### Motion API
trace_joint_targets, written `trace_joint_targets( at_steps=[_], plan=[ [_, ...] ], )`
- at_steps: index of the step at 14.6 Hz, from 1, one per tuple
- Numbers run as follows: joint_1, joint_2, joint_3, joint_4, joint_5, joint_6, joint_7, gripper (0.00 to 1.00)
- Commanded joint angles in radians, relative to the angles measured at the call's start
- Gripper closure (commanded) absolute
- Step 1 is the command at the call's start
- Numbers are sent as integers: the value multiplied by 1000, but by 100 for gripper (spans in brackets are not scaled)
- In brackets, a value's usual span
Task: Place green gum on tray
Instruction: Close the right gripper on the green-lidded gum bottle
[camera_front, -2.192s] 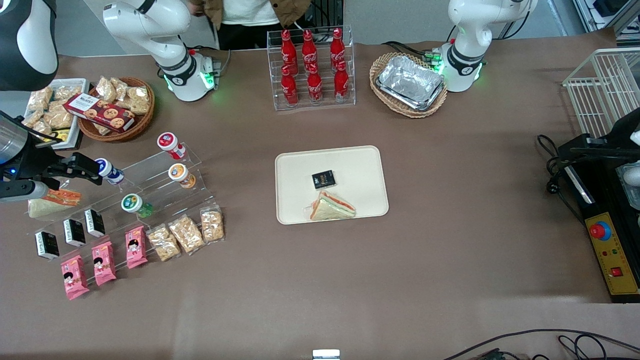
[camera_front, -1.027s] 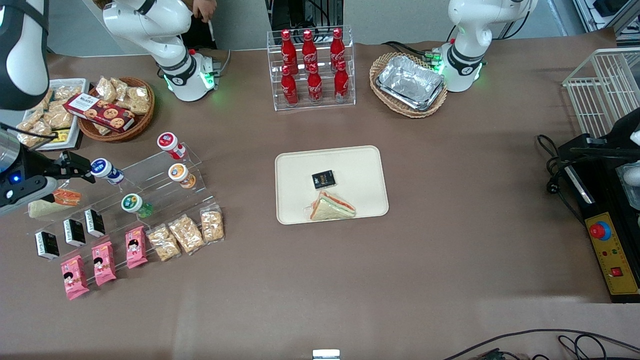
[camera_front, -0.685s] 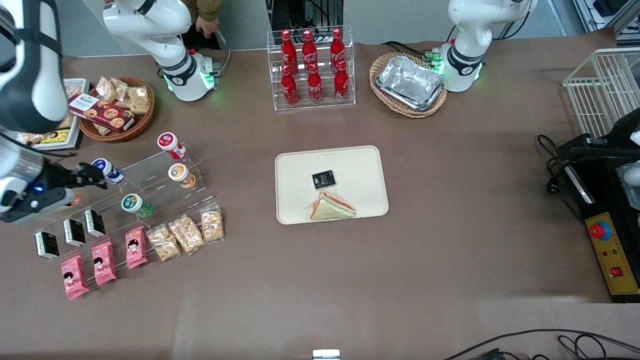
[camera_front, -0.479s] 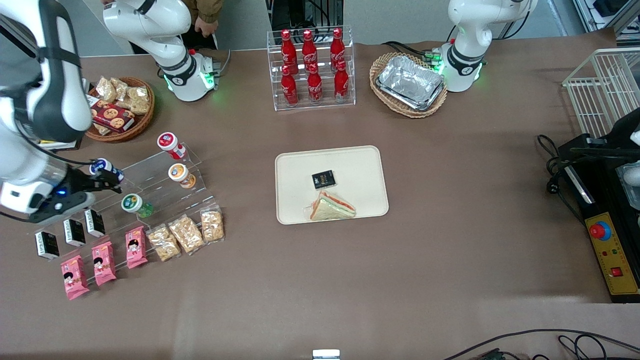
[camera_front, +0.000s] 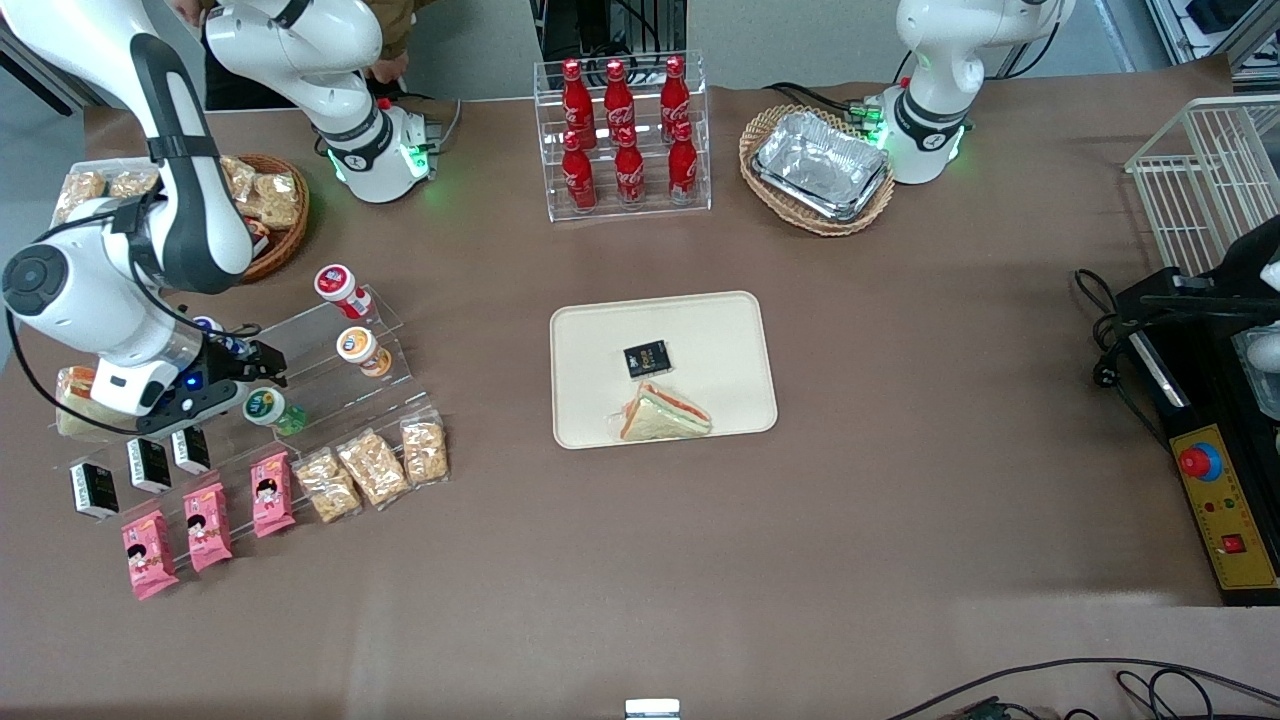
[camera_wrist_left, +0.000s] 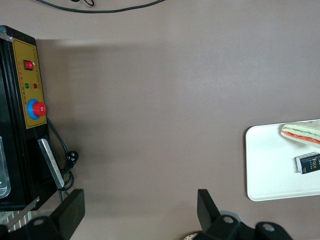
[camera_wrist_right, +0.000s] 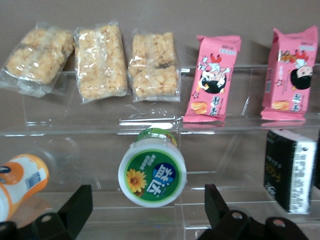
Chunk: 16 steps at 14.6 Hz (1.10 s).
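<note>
We see gripper (camera_front: 262, 362) hovering just above green gum (camera_front: 264, 406), fingers spread wide, holding nothing. Gum rests lid-out on clear stepped rack (camera_front: 330, 372), so we judge lid-on approach suits straddling its round body. Orange-lidded bottle (camera_front: 358, 349) just beside. Tray (camera_front: 720, 330) well apart toward parked arm's end, carrying sandwich (camera_front: 662, 412); bare patch remains for gum.

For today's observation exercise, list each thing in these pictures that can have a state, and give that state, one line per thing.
green gum: lid on, lying on the clear tiered rack, not gripped.
gripper: open, fingers still above the green gum, not touching it.
tray: holds a sandwich and a small black packet, no gum.
sandwich: wrapped, lying on the tray.
orange-lidded bottle: capped, on the rack.
cola bottles: capped, upright in their clear stand.
</note>
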Motion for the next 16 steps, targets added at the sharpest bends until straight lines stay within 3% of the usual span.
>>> trace_joint_targets(
  at_steps=[1,16],
  plan=[
    [4,-35,-2,-95,4,98,-14,0],
    [12,56,-1,-81,15,202,3,0]
  ],
)
